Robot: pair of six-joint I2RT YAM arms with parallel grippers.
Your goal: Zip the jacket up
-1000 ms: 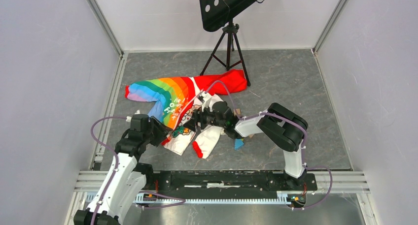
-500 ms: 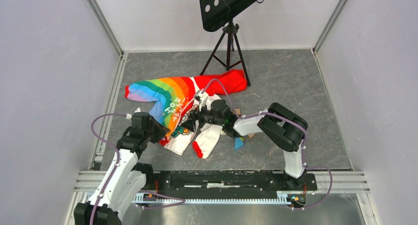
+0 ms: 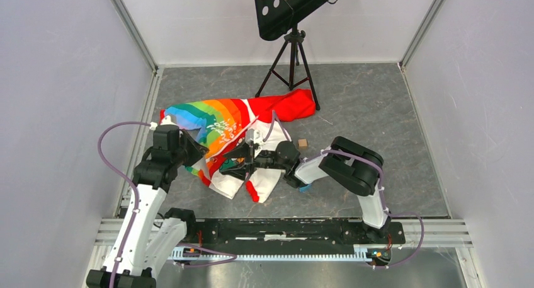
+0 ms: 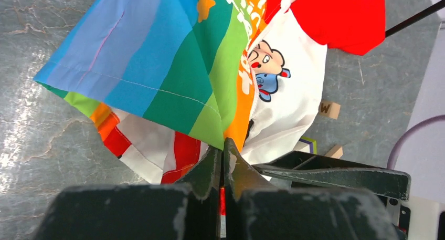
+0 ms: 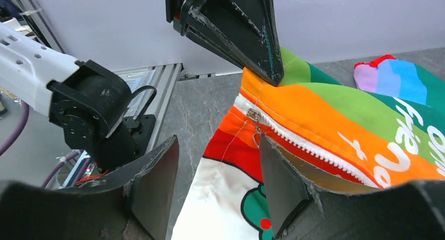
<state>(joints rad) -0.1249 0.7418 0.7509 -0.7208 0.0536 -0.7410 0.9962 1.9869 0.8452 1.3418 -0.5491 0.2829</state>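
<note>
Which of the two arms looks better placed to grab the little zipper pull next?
The right. The right gripper is open, with the zipper pull just ahead of its opening. The left gripper is shut on the rainbow edge of the jacket, holding it up.

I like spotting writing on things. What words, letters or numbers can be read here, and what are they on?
"W" (or an upside-down "M"): on the small wooden block lying beside the jacket.
White lettering on the jacket's rainbow stripes: folded and cut off, so it cannot be read.
No other text can be made out.
</note>
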